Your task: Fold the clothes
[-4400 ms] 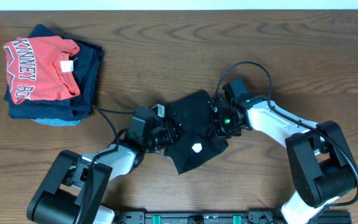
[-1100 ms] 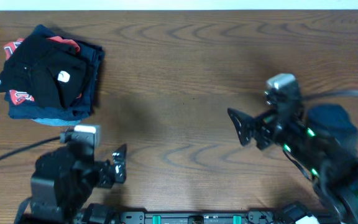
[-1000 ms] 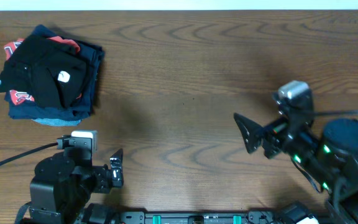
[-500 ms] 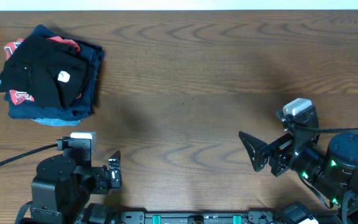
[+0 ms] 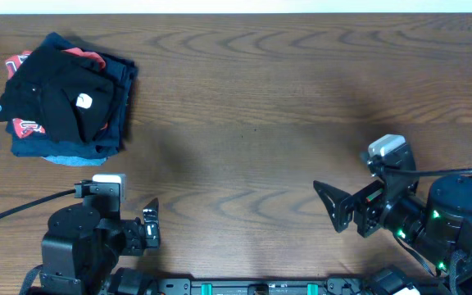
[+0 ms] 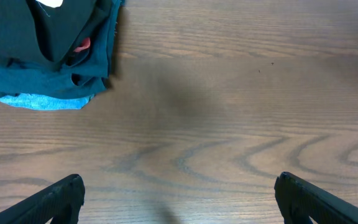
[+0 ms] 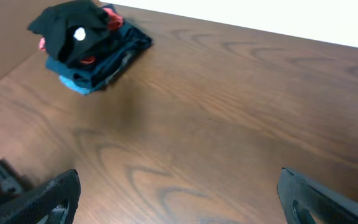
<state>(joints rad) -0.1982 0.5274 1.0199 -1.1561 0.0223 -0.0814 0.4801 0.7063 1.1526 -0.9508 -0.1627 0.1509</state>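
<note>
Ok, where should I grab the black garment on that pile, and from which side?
Probably pinch a raised fold of the black garment near its white label, coming from above: it lies bunched atop the folded pile, so a sideways approach would likely catch the layers underneath.

Red T-shirt [image 5: 21,128] mostly under clothes [image 5: 56,94]

Looks like a robotics lab workstation. Shown by two black robot arms, left arm [image 5: 76,250] and right arm [image 5: 445,221], standing at the near edge of a wood-grain table [image 5: 244,98], trailing black cables, green indicator lights on the right one, and a dark mounting rail [image 5: 260,288] with green clips along that edge.
</note>
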